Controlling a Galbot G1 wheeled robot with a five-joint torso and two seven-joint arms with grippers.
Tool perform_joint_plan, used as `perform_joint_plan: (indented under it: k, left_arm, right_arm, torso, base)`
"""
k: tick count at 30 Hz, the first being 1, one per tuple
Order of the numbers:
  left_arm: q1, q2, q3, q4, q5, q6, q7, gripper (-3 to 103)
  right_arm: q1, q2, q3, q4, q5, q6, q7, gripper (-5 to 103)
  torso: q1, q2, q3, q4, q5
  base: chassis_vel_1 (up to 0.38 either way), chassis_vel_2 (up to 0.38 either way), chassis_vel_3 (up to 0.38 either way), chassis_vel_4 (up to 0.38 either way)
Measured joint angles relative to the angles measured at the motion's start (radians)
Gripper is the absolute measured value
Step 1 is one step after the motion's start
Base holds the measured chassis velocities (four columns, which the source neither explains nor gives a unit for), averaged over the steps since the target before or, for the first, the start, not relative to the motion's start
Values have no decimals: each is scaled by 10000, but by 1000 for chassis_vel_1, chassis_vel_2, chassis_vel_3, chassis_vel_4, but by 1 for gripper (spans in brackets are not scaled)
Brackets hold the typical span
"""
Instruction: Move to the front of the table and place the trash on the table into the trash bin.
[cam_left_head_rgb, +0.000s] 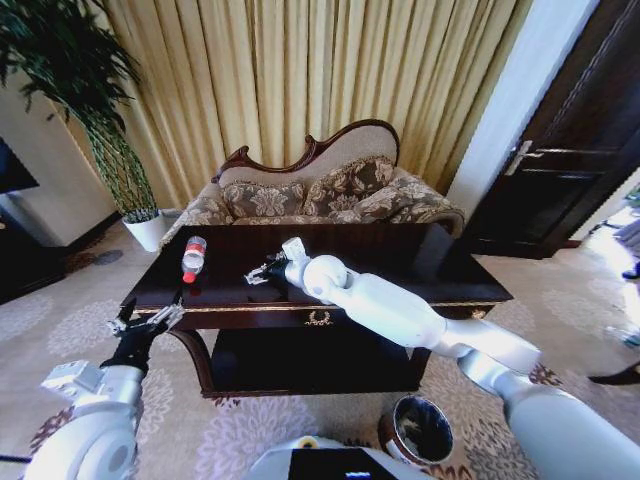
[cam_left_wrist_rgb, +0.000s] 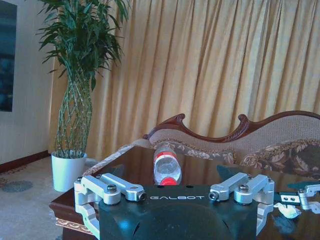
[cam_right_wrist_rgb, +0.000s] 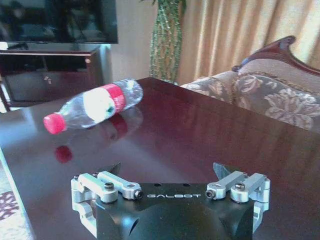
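The dark glossy table (cam_left_head_rgb: 440, 262) stands in front of me. A clear bottle (cam_left_head_rgb: 193, 257) with a red label and cap lies on its left part, and it shows as the bottle (cam_right_wrist_rgb: 95, 105) ahead of my right gripper (cam_right_wrist_rgb: 166, 170), which is open and low over the tabletop. My right arm reaches across the table, with the gripper (cam_left_head_rgb: 262, 272) just right of the bottle. A small white scrap (cam_left_wrist_rgb: 289, 211) lies on the table beside it. My left gripper (cam_left_head_rgb: 143, 322) is open at the table's front left corner, facing the bottle (cam_left_wrist_rgb: 166, 164). The trash bin (cam_left_head_rgb: 418, 430) stands on the carpet at my front right.
A patterned sofa (cam_left_head_rgb: 330, 195) stands behind the table, with gold curtains behind it. A potted plant in a white pot (cam_left_head_rgb: 148, 230) is at the back left, and a black TV cabinet (cam_right_wrist_rgb: 50, 70) to the left. A dark door (cam_left_head_rgb: 560, 150) is at the right.
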Motion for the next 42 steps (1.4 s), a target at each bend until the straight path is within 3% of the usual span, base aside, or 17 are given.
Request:
perform_joint_plan:
  k: [5, 15, 31, 42]
  left_arm:
    - [-4, 3, 40, 1, -3, 0, 0, 100]
    - [-5, 40, 91, 0, 5, 0, 0, 100]
    - [12, 42, 112, 0, 36, 0, 11, 100]
    - [-46, 68, 196, 0, 35, 1, 19, 100]
  right_arm:
    - [-9, -54, 48, -89, -70, -21, 152, 99]
    - [-188, -168, 84, -92, -241, -21, 191, 68]
    - [-470, -448, 111, 136, -378, -45, 115, 66]
    - [-575, -572, 152, 151, -557, -6, 94, 31]
  torso:
    - [0, 1, -1, 0, 0]
    - [0, 0, -1, 0, 1]
    - [-1, 1, -1, 0, 1]
    - [-1, 1, -1, 0, 1]
  base:
    - [0, 0, 0, 0]
    - [0, 0, 0, 0]
    - [0, 0, 0, 0]
    - [0, 0, 0, 0]
